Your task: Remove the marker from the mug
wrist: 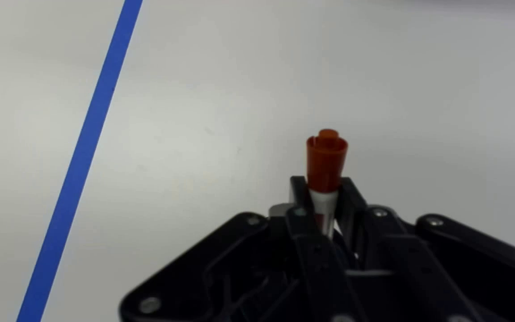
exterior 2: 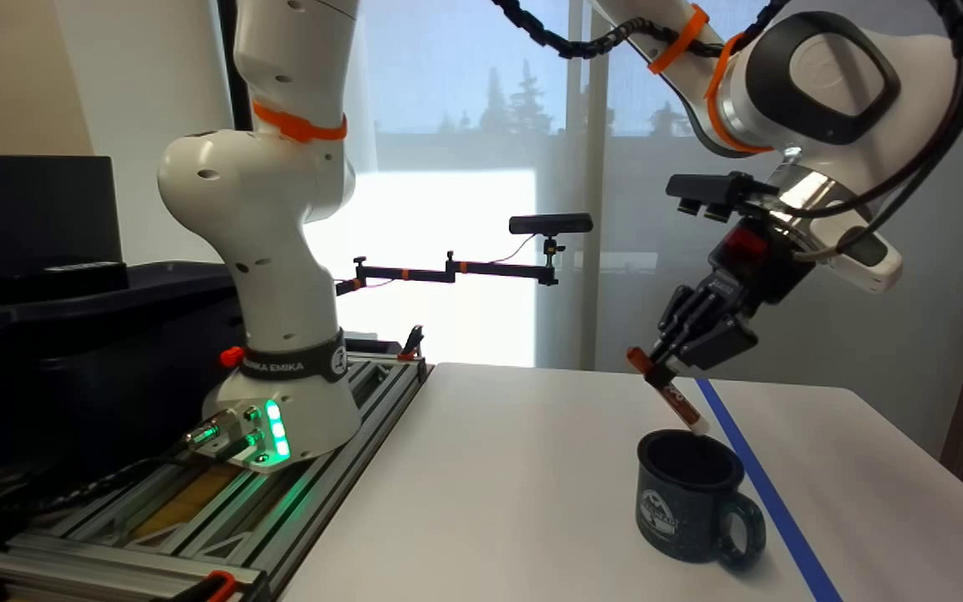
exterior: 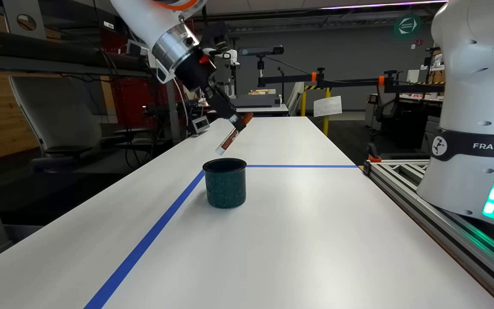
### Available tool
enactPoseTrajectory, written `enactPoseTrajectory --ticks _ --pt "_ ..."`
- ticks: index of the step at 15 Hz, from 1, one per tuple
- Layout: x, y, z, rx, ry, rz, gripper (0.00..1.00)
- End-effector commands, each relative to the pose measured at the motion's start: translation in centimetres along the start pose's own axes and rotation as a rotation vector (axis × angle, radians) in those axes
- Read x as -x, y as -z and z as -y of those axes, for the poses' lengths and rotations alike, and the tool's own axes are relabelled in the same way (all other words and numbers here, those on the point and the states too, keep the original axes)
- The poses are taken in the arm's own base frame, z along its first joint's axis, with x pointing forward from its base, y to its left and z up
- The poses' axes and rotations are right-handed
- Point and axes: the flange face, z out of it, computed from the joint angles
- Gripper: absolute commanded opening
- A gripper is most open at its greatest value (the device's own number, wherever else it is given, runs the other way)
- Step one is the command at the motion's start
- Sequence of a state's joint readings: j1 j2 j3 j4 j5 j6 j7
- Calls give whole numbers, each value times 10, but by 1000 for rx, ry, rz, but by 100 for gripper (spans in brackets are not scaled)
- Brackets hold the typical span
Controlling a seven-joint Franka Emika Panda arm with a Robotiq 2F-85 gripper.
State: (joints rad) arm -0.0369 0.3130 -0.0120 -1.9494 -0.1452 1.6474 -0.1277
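currently, the jaws of the gripper (wrist: 324, 197) are narrow and grip the marker (exterior: 230, 140) from both sides, close to its orange-red end. the marker is tilted in the air above the mug (exterior 2: 690, 520), with its pale end downward, and it is outside of the mug: in an exterior view a gap is visible between this pale end and the rim (exterior: 224, 171). the mug stands upright on the tabletop (exterior: 307, 240), just beside a blue line (exterior: 157, 229), and its handle (exterior 2: 756, 531) and a pale print (exterior 2: 658, 512) on its wall are visible
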Motion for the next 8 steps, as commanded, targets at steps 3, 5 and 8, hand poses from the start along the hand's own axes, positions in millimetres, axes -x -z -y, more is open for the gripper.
enactPoseTrajectory --ticks 3,5,8 --pt "33 -30 38 75 158 -68 5" --pt "39 -42 51 93 199 -89 5" --pt "46 -57 64 115 248 -119 5"
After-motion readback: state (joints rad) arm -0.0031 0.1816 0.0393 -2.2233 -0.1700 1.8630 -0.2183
